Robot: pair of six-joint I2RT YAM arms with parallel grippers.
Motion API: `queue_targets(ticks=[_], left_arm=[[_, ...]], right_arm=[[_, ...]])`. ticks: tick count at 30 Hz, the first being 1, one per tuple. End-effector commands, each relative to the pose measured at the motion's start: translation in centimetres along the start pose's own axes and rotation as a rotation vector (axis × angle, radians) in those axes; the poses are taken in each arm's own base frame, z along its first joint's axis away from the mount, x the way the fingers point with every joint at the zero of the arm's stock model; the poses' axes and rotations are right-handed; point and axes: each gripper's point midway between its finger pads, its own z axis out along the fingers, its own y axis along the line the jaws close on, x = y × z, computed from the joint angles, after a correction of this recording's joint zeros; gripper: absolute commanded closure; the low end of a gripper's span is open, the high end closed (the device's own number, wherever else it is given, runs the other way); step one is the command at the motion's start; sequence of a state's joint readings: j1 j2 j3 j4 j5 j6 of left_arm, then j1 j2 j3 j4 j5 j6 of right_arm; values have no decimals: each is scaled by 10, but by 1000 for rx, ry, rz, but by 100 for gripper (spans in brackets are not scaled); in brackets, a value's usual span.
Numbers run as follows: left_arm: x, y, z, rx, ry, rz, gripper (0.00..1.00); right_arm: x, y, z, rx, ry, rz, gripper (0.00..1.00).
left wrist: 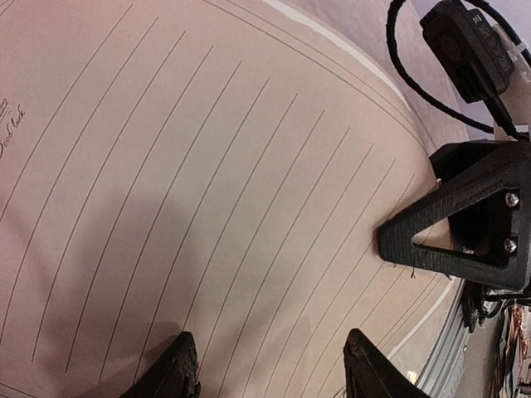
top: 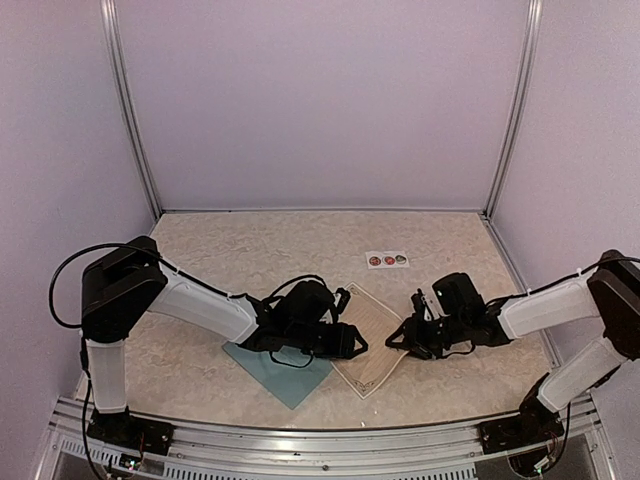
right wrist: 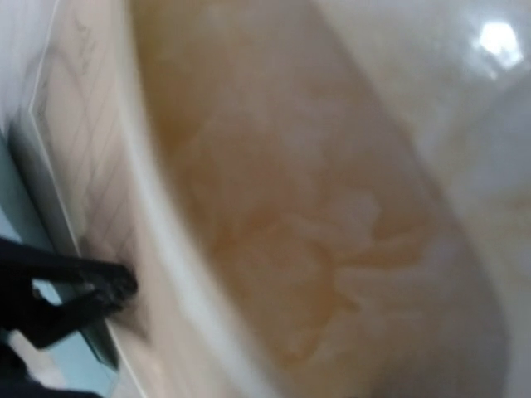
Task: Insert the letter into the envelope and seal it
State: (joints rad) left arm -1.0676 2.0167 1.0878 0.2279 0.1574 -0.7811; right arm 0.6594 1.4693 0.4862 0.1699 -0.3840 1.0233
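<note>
Only the left wrist view shows the left gripper point(left wrist: 270, 371) partly open above the letter point(left wrist: 207, 182)'s ruled lines, the overhead view alone shows the envelope point(top: 285, 375) by the table point(top: 250, 250)'s front edge, and neither settles the right gripper point(top: 397, 338)'s opening.

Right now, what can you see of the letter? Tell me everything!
The letter is a cream paper sheet with a thin dark border, ruled lines and a little handwriting near one edge. It lies face up and unfolded, turned like a diamond on the marbled table. Its near left edge meets the teal envelope. The left claw hangs open over it and the right claw sits at its right edge; whether either touches it is hard to tell.
</note>
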Motion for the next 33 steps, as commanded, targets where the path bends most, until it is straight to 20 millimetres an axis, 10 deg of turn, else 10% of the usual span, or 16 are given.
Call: queue_targets(ticks=[1, 10, 18, 33], left_arm=[[12, 9, -2, -31, 36, -9, 44], [-38, -11, -43, -16, -122, 10, 43], [-110, -28, -164, 23, -361, 82, 29], [-89, -57, -286, 294, -351, 389, 1]], right_arm=[[-4, 8, -4, -23, -34, 5, 82], [-31, 56, -52, -116, -193, -99, 100], [-40, 145, -107, -263, -198, -418, 100], [65, 301, -156, -759, 161, -938, 100]])
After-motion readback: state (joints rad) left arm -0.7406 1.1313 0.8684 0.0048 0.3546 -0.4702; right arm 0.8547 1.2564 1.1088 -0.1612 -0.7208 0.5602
